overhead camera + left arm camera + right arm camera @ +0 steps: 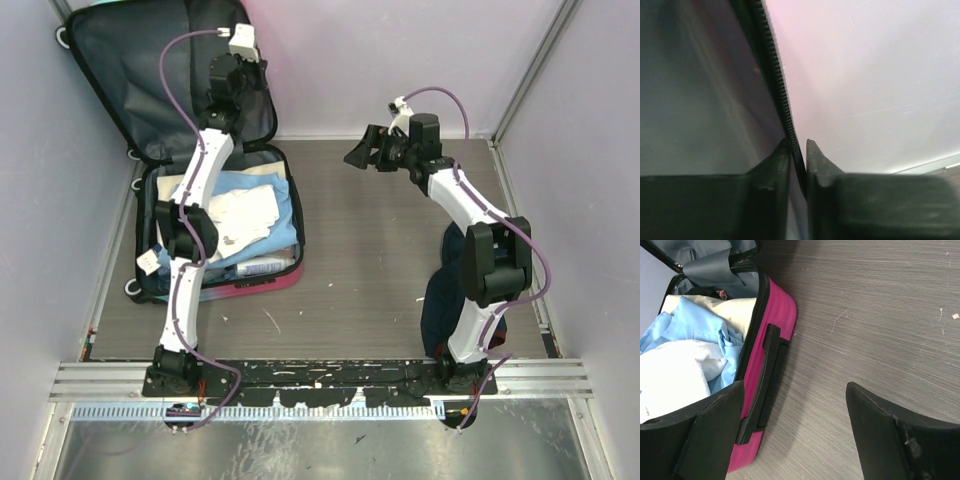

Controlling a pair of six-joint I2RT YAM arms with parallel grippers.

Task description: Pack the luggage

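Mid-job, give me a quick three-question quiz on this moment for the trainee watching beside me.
1. What part of the luggage is the left gripper pinching?
2. The right gripper is: A) open over the table beside the luggage; B) shut on the carry handle; C) buried among folded shirts.
3. True or false: clothes already lie inside the luggage.

Key
1. The zipper edge of its raised lid.
2. A
3. True

No legible text or numbers, white tag (148, 261) beside the luggage (275, 284), too small to read
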